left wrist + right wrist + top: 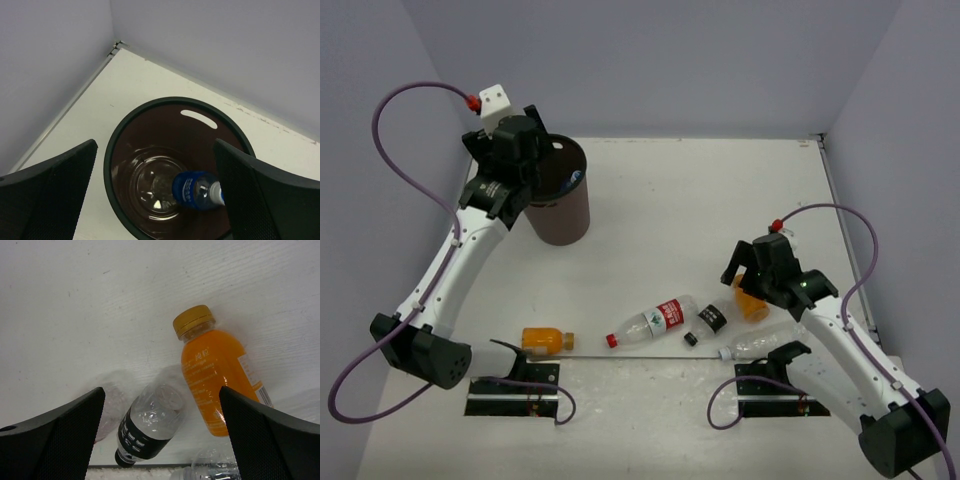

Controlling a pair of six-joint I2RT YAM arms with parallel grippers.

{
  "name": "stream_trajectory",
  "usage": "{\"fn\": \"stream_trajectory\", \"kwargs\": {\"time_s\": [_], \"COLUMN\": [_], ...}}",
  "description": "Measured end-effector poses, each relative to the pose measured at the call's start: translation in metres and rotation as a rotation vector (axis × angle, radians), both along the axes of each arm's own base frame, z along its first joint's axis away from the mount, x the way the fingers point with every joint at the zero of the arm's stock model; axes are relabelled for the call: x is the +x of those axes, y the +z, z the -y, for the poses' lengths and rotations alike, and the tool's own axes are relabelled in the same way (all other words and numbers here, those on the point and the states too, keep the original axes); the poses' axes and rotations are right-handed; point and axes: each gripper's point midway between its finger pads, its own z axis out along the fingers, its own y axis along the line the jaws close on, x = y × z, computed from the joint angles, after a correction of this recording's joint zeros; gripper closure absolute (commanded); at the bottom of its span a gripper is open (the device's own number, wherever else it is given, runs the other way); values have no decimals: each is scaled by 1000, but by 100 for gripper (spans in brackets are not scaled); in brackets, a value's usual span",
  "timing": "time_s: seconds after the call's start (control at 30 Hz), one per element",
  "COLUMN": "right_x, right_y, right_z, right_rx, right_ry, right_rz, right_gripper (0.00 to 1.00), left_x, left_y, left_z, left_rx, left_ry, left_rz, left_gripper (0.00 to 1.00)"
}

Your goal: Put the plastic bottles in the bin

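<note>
Right wrist view puts the nearer orange bottle [220, 385] just toward 3 o'clock of the right end effector [161, 390]. It lies flat on the desk [100, 300]. Its long axis runs from the gold cap at 11 o'clock to the base at 5 o'clock, so it sits slightly askew to the gap between the fingers. The fingers are spread wide and carry nothing.

The black-labelled bottle [147, 432] lies at 6 o'clock, cap toward 7, close beside the orange one. A close on the orange bottle would probably call for a small shift toward 3 o'clock to keep this neighbour out of the jaws.

From above, the right arm reaches from its base at 5 o'clock with the wrist pitched down, directly over that bottle. It is plainly the nearer arm for the cluster at the desk's 5 o'clock, which includes the red-labelled bottle [655, 320] and the plain clear bottle [765, 342]. The second orange bottle [546, 340] lies at 7 o'clock, near the left arm's base.

The left arm is stretched out to 10 o'clock. The left end effector [155, 145] is wide open and empty above the bin [107, 160], and the blue-labelled bottle [195, 189] lies on the bin's floor.
</note>
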Motion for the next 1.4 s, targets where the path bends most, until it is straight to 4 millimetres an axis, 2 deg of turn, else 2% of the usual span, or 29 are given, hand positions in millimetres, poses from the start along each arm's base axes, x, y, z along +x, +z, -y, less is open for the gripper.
{"fn": "stream_trajectory", "kwargs": {"time_s": [0.1, 0.23, 0.47, 0.6, 0.7, 0.9, 1.03, 1.13, 1.27, 1.4], "right_x": [-6, -16, -47, -64, -70, -67, -64, -59, -51, -47], "right_y": [2, 10, 11, -3, -17, -49, -67, -74, -71, -61], "right_z": [-3, -11, -23, -33, -38, -46, -50, -54, -59, -62], "right_rx": [7, 48, 105, 128, 122, 145, 177, 197, 231, 265], "right_ry": [34, 86, 174, 226, 227, 156, 103, 73, 53, 43], "right_rz": [-24, -35, -91, -159, -227, -289, -293, -294, -265, -218], "right_gripper": [1, 1, 1, 1, 1, 4, 14, 29, 58, 67], "left_x": [-3, -17, -72, -102, -118, -134, -140, -144, -146, -146], "left_y": [3, 9, 29, 19, 0, -30, -44, -54, -64, -65], "left_z": [5, 16, 38, 65, 85, 108, 119, 129, 134, 135], "left_rx": [-15, -53, -180, -250, -293, -338, -366, -393, -405, -407], "left_ry": [-38, -134, -357, -537, -657, -794, -855, -904, -926, -935], "left_rz": [1, -4, 91, 113, 92, 35, 11, -18, -45, -43], "left_gripper": [0, 0, 0, 0, 0, 0, 0, 0, 0, 0]}}
